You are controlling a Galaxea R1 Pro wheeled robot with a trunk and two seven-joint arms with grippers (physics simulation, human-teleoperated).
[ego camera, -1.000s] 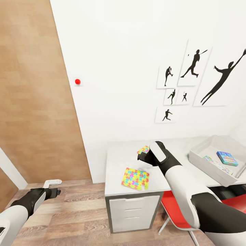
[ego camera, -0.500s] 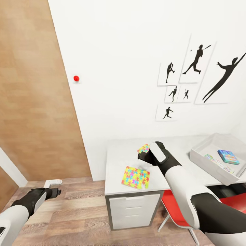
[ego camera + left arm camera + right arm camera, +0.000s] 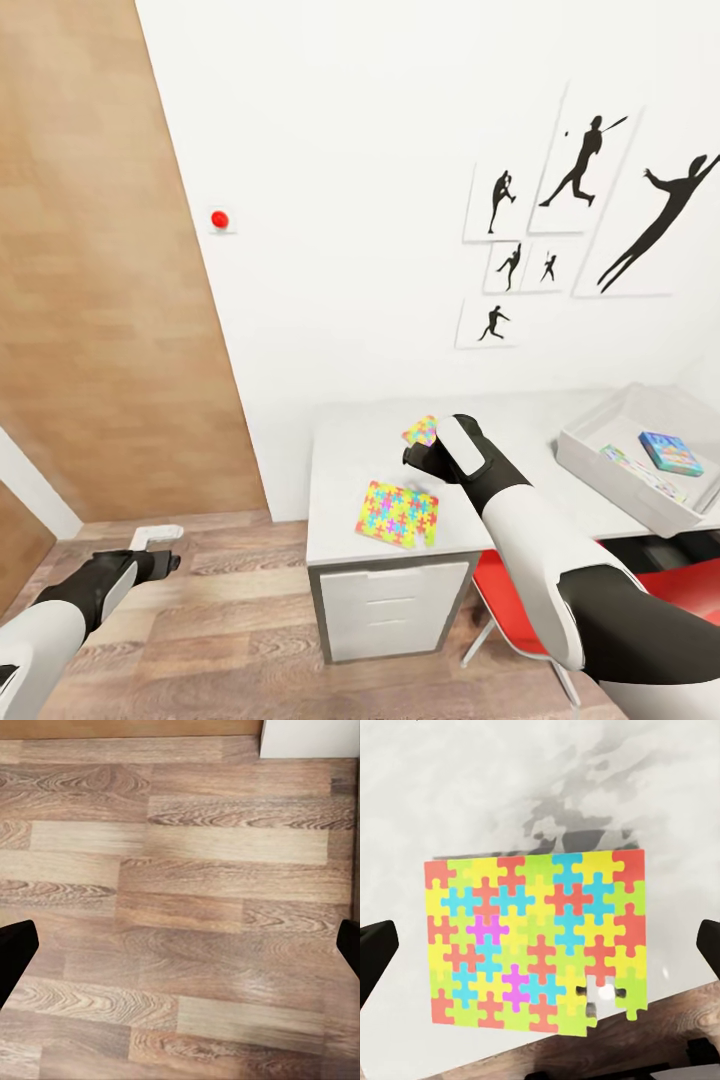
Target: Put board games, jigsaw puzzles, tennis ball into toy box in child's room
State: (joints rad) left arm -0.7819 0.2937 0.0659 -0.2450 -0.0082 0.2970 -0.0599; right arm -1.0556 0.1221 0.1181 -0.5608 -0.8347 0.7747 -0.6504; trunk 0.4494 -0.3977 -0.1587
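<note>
Head view: two jigsaw puzzles show on the table (image 3: 340,440). One jigsaw puzzle (image 3: 397,515) lies flat near the table's front edge; a second puzzle (image 3: 421,431) sits just beyond the right gripper (image 3: 420,458), partly hidden by it, and whether the fingers hold it cannot be told from here. The right arm reaches forward from the lower right, bent at the elbow, its wrist over the middle of the tabletop. In the right wrist view the flat puzzle (image 3: 536,945) lies below the gripper with a few pieces missing at a corner; the two dark fingertips (image 3: 375,956) stand wide apart at the picture's edges, well clear of it.

The toy box (image 3: 615,470) rests at the table's right end, holding two board games: a blue one (image 3: 669,452) and a thinner one (image 3: 625,462) beside it.

The left arm hangs low over the wooden floor (image 3: 230,620), its left gripper (image 3: 165,548) pointing forward; in the left wrist view its fingertips (image 3: 16,952) are spread wide above bare planks.

A red chair (image 3: 520,620) stands under the table. Six silhouette pictures (image 3: 580,230) hang on the wall.
</note>
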